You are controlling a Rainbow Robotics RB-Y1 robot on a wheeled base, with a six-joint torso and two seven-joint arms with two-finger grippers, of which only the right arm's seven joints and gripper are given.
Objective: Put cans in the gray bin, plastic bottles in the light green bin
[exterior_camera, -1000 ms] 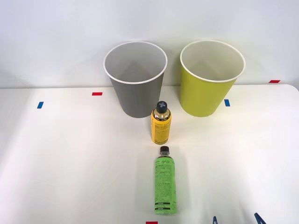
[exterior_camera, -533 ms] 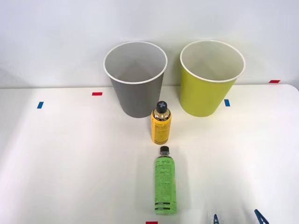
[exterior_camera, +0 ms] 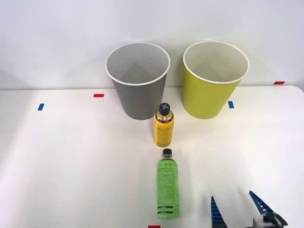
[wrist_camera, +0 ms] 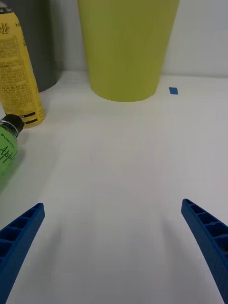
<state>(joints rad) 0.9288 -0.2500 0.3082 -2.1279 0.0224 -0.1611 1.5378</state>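
On the white desk (exterior_camera: 71,166), the gray bin (exterior_camera: 138,90) and the light green bin (exterior_camera: 212,90) stand upright well beyond the right pincer (exterior_camera: 236,209), rims up, ready to take what is dropped in. The green plastic bottle (exterior_camera: 167,187) lies flat just to the pincer's left, cap toward the bins. The upright yellow bottle (exterior_camera: 163,127) stands farther on, before the gray bin, while the pincer hangs spread and holding nothing, with bare desk ahead of it.

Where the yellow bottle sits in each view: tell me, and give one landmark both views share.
Front view: the yellow bottle stands upright at table centre, just in front of the gray bin.
Right wrist view: the yellow bottle sits at the picture's edge, beside the green bottle's black cap.
Shared landmark: the light green bin.
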